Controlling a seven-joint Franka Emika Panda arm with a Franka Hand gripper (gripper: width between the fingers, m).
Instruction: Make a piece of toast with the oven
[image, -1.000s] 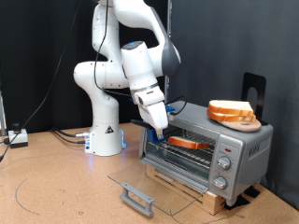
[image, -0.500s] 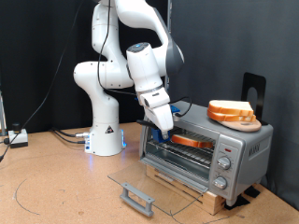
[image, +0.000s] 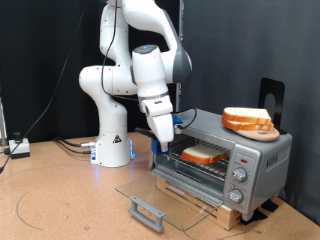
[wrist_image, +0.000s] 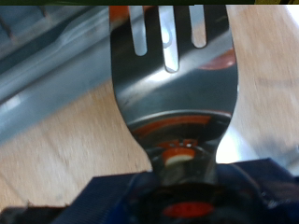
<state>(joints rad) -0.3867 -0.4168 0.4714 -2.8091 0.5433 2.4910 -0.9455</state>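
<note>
The oven (image: 232, 155) stands at the exterior view's right with its glass door (image: 165, 192) folded down flat. A single piece of toast (image: 203, 155) lies flat on the wire rack inside. My gripper (image: 161, 138) hangs just outside the oven's open mouth, to the exterior view's left of the toast. It is shut on the handle of a slotted metal spatula (wrist_image: 173, 79). In the wrist view the gripper (wrist_image: 177, 191) shows as dark blue shapes around the handle. The spatula's blade is bare.
A piled stack of bread slices (image: 247, 121) sits on the oven's top. The door's light grey bar handle (image: 147, 212) juts out low towards the exterior view's bottom. Two knobs (image: 238, 177) line the oven's front. The robot's base (image: 113, 148) and cables (image: 70, 147) stand at the left.
The gripper has drawn the spatula back slightly towards the exterior view's left. The slice now rests on the rack, off the blade.
</note>
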